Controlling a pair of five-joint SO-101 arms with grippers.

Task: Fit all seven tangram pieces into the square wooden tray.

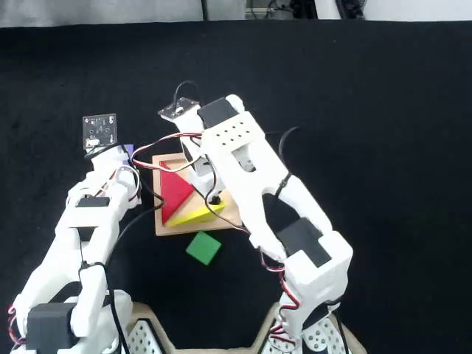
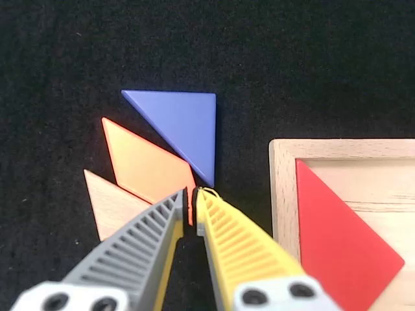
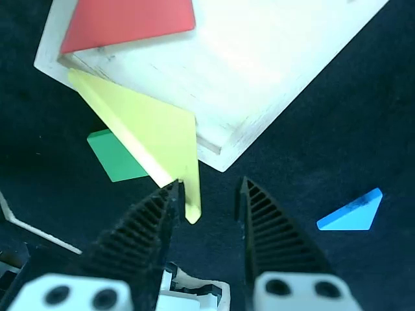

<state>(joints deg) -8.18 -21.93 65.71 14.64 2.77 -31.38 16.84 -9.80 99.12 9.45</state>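
Note:
The square wooden tray holds a red triangle. A yellow triangle lies tilted across the tray's rim, one corner sticking out. My right gripper is open, with that yellow corner between its fingers, close to one of them. My left gripper is shut just off the tray's left side, tips at the corner of an orange parallelogram. A dark blue triangle and a wood-coloured triangle lie beside it.
A green square lies on the black cloth in front of the tray. A light blue triangle lies on the cloth near the tray's corner. My left wrist camera's circuit board sits at the back left.

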